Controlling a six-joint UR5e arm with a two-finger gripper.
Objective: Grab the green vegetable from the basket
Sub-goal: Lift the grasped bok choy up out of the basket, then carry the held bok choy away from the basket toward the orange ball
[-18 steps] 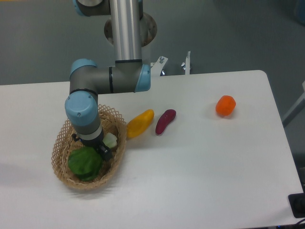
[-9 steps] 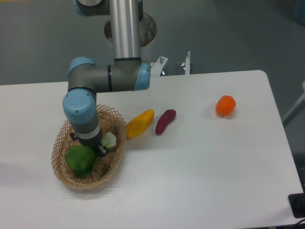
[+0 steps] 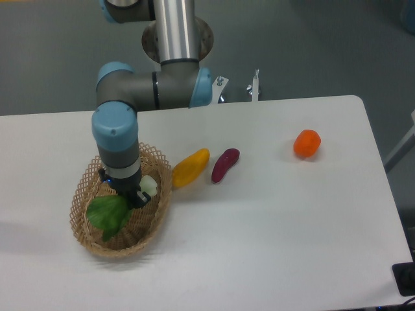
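A white table bears the basket; inside is the green vegetable, leaves lower-left, pale stem upper-right. The gripper meets its stem; finger state hidden.

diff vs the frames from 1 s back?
The gripper shifted slightly within the tan woven wicker basket, lifting the leafy green vegetable. Yellow pepper-like piece, purple eggplant-like piece and orange piece stayed put.

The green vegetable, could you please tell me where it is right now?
The green vegetable is inside the wicker basket at the table's left side in the camera view, directly under the pincer, left of the yellow piece.
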